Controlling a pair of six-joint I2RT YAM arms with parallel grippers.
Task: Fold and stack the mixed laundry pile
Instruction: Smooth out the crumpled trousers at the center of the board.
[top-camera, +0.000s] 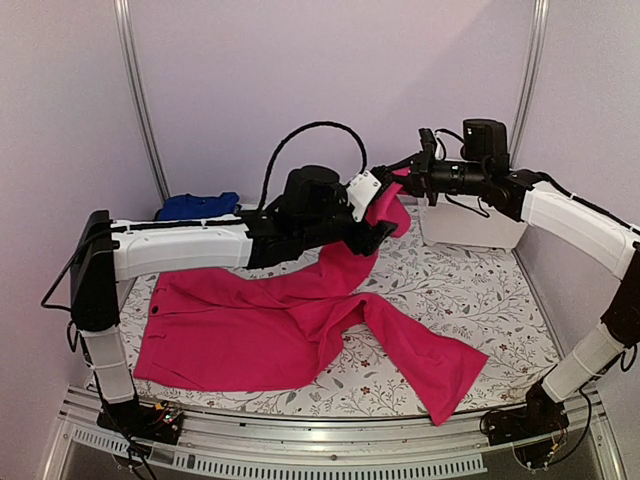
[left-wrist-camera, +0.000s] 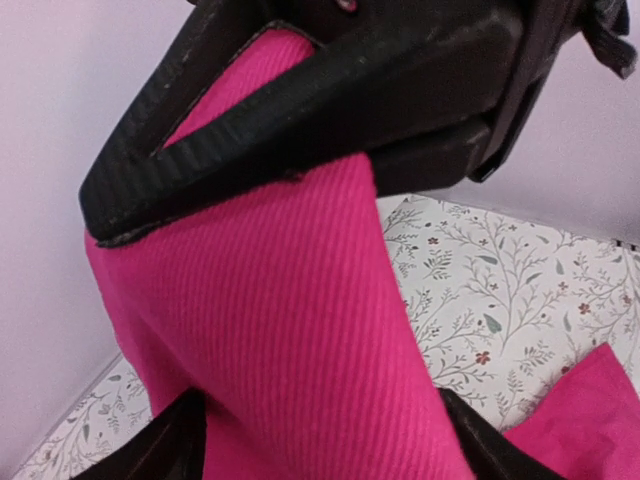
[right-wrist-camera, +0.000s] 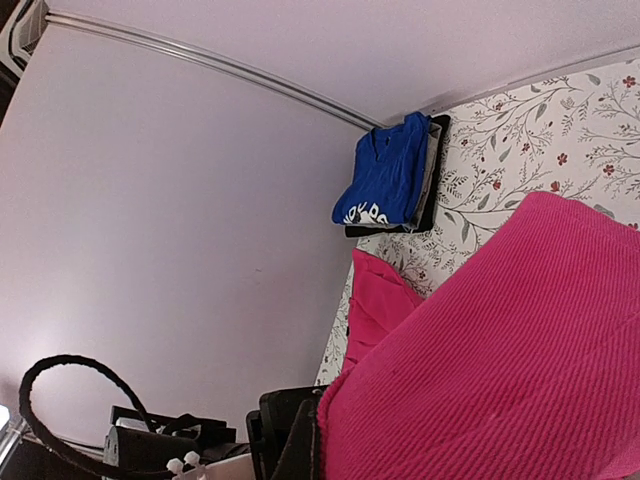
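Observation:
The magenta-pink garment of the mixed laundry pile, a pair of trousers, lies spread over the table's near half. One leg rises to the back centre, where my right gripper is shut on its end. In the left wrist view the right gripper's black fingers clamp the ribbed pink cloth. My left gripper sits just below, open, its fingertips wide apart with the hanging leg between them. The pink cloth fills the lower right of the right wrist view. A folded royal-blue garment lies at the back left.
A white plastic bin stands at the back right. The white floral table covering shows bare on the right. The blue garment tops a small stack with grey and dark layers against the back wall.

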